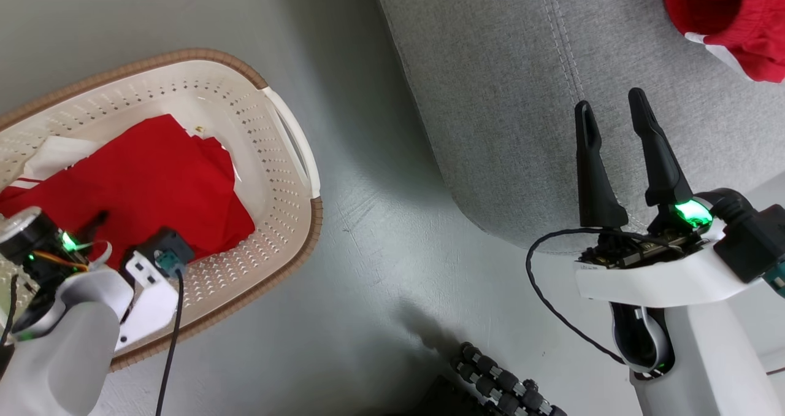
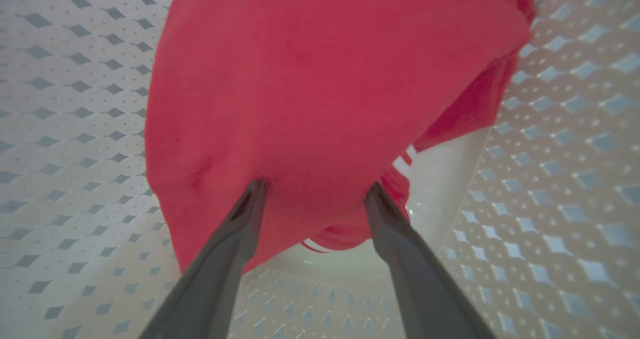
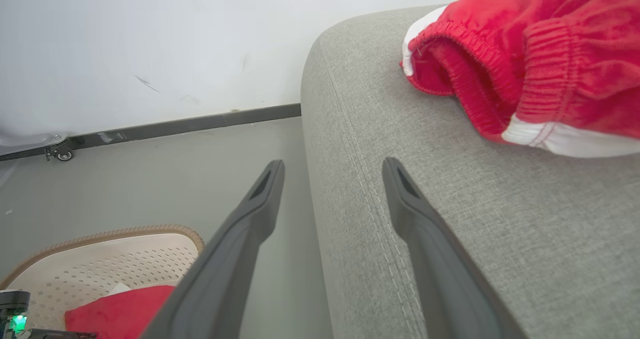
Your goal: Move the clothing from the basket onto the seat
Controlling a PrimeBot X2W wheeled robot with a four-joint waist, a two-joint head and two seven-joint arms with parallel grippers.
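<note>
Two garments lie apart: the waistbanded garment (image 1: 730, 23) rests on the seat (image 1: 521, 97) at upper right, so our left gripper (image 2: 316, 185) plants spread fingers on the red shirt (image 1: 141, 183) in the basket (image 1: 288, 158) at left; our right gripper (image 1: 609, 100) hangs spread, empty.

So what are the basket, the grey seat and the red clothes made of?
The basket looks like smooth cream plastic, punched with small holes; its brown rim looks braided, maybe moulded. The seat looks like matte grey woven cloth, with stitched seams. The red clothes look like soft, slightly fuzzy fabric; the piece on the seat shows a gathered elastic band.
</note>
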